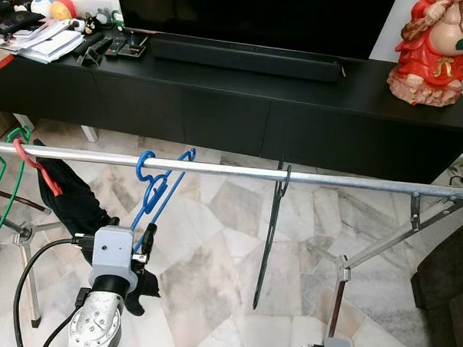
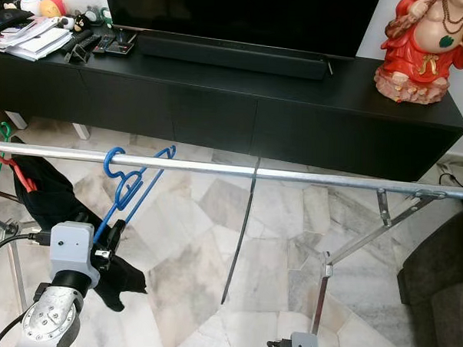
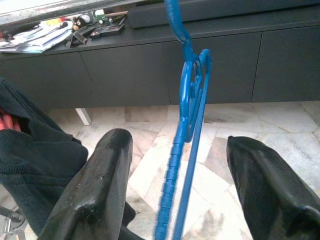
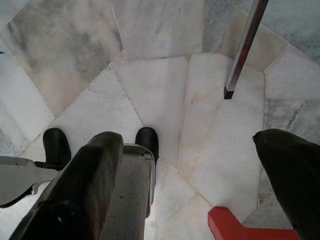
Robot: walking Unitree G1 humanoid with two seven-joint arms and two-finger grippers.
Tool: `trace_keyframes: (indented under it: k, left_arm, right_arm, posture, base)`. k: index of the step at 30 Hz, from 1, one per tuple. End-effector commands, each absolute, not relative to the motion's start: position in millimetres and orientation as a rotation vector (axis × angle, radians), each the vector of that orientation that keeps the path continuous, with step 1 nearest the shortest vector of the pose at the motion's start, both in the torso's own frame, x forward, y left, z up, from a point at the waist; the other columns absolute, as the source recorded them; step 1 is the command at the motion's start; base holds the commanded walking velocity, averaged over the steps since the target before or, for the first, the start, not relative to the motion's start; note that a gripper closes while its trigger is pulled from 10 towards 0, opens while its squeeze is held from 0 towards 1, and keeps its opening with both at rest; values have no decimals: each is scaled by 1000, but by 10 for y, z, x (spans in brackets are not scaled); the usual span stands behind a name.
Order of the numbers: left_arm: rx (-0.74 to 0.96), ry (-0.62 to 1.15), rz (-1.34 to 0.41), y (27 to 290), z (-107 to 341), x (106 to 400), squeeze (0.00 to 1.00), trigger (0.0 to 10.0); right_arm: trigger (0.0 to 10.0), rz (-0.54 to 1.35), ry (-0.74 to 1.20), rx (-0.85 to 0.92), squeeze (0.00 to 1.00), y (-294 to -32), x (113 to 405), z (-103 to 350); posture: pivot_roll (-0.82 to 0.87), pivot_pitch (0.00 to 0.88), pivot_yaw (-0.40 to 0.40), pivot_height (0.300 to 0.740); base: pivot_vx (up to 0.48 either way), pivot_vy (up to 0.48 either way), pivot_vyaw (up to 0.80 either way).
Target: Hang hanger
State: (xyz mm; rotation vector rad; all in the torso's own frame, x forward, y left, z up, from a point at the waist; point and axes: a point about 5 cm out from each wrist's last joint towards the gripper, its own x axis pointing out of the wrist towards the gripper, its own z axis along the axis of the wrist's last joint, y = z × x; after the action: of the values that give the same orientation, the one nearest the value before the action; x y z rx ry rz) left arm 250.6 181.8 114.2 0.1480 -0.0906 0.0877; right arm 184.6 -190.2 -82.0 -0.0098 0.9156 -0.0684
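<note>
blue hanger (image 1: 155, 187) hooked on metal rail (image 1: 239, 171), left gripper (image 3: 175, 195) spread wide around it, maybe touching, right gripper (image 4: 200, 185) wide over marble floor (image 4: 160, 90)

the left arm (image 1: 103, 306) is silver, with a grey boxy wrist block, a round screw-studded joint and black cables trailing off it. each claw has two thick, glossy black fingers (image 3: 95, 195).
</note>
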Motion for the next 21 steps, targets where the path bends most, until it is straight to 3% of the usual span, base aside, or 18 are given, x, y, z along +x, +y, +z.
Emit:
trace_keyframes:
  k: [1,12,21]
  left_arm:
    - [141,-99,97,1830,1157,2489,0,10000]
    - [141,-101,107,1836,1160,2492,0,10000]
    - [133,-100,112,1846,1162,2496,0,10000]
  right_arm:
    - [10000,-79,934,6,0,-1902,1777,-854]
    - [10000,-79,925,13,0,-1903,1783,-849]
    - [10000,-78,926,11,0,-1903,1784,-848]
  posture:
    - [-50,184,6,740]
    - [-48,184,4,740]
    - [-49,183,3,740]
  base:
    - [0,0,0]
    - [0,0,0]
    - [-280,0,0]
